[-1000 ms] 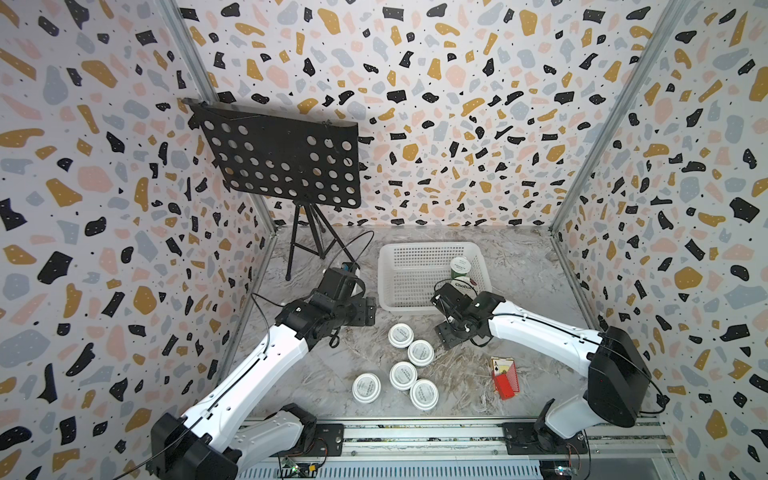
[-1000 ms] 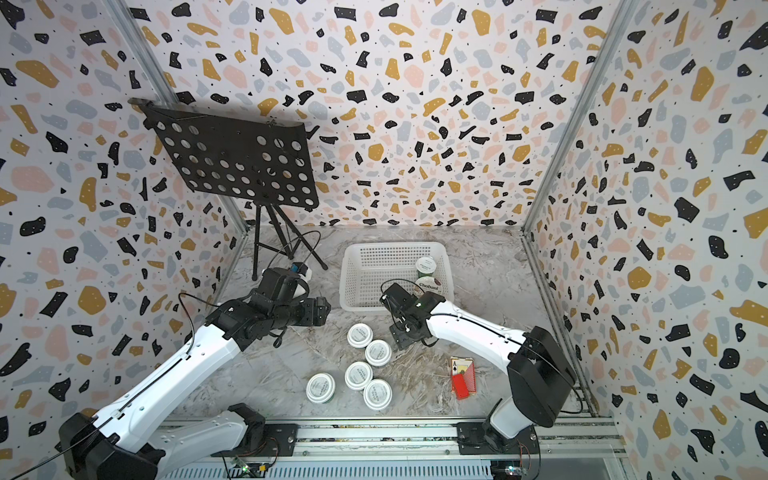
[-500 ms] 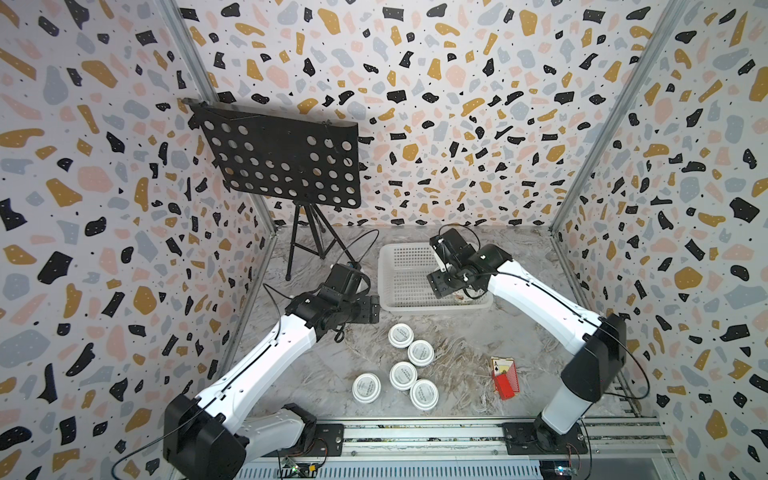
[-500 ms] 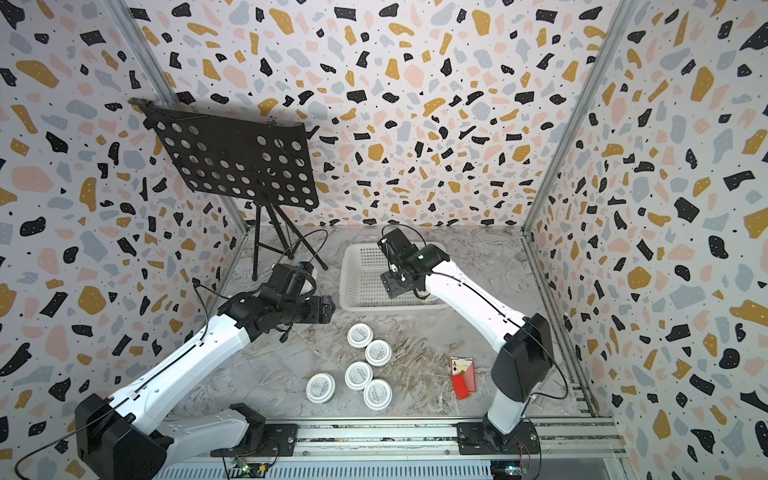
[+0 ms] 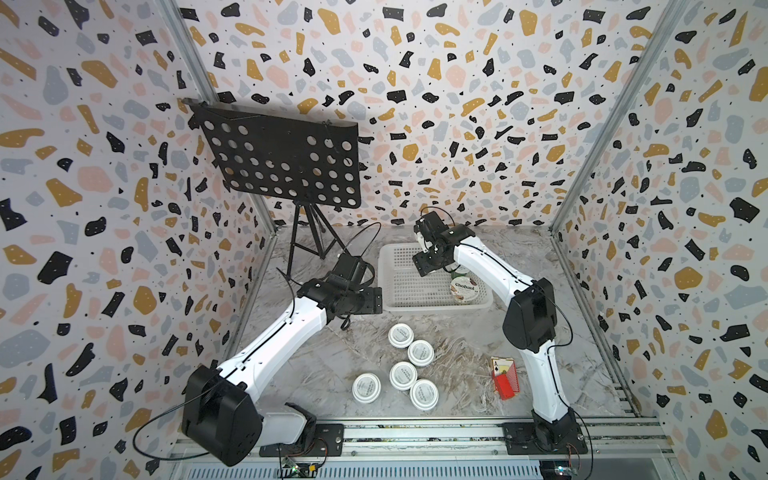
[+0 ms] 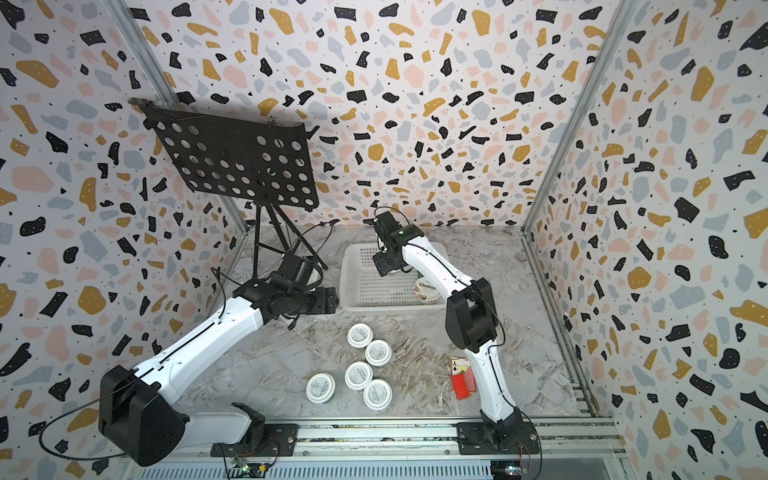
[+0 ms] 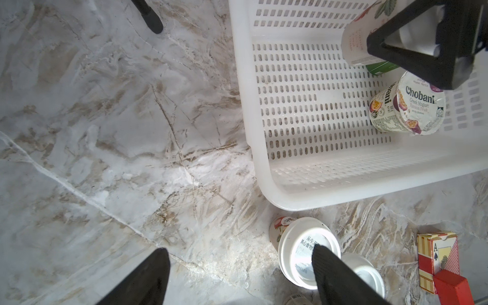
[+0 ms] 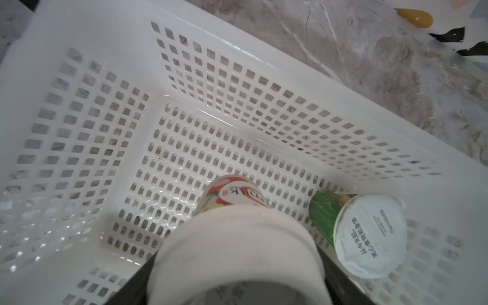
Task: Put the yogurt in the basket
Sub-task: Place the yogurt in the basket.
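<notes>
The right gripper point(image 5: 430, 259) is clamped on a white cup point(image 8: 237, 237), held above the floor of the basket point(image 5: 432, 306) and not yet released. The left gripper point(image 7: 237, 250) hangs with its jaws spread wide and nothing between them, just outside the basket's near left corner. Two yogurts already stand upright inside the basket: the Chobani cup point(image 5: 464, 288) and the green-sided cup point(image 8: 320, 214). Five white-lidded cups point(image 5: 403, 375) stand clustered in front of the basket, so most of the job appears to remain. A red card box point(image 5: 505, 376) sits to the right of them. The marble-patterned table point(image 5: 316, 374) is bounded by terrazzo-print walls point(image 5: 415, 83), with a black music stand point(image 5: 282, 162) to the left of the basket.
</notes>
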You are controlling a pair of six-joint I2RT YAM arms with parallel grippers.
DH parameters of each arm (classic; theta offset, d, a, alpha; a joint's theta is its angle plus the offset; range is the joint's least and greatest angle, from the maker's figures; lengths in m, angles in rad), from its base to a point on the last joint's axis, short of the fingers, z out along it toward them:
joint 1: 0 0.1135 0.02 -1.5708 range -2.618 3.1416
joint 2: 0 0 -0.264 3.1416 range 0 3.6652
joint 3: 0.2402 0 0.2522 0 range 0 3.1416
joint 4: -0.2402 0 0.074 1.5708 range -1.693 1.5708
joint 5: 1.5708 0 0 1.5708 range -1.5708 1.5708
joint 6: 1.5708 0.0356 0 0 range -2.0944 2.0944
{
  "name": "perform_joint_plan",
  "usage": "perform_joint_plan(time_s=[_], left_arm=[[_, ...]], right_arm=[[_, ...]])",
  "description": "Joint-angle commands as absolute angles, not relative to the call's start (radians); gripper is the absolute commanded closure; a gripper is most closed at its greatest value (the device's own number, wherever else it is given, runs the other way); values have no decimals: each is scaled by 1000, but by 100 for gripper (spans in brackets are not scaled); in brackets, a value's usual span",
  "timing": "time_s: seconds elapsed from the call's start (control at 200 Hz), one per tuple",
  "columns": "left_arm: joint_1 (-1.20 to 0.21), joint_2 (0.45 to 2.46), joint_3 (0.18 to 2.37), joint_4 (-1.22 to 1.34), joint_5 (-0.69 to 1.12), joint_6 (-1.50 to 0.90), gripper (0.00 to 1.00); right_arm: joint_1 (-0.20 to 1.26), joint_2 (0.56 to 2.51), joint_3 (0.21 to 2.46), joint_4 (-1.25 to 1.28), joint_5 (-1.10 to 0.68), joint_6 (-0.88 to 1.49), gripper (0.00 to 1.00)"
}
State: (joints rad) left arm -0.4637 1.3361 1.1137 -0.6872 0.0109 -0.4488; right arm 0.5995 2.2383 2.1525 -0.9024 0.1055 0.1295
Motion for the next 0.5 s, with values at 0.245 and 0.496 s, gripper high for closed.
perform_joint_plan(time_s=[0.245,0.496], left_arm=[[-451,1346,1118,-679,17,-454,11],[-451,1341,1101,-674,15,-463,11]], right_arm=[[551,2318,2241,-935,102,91,26],[532,2351,2265,-934,121,79,26]])
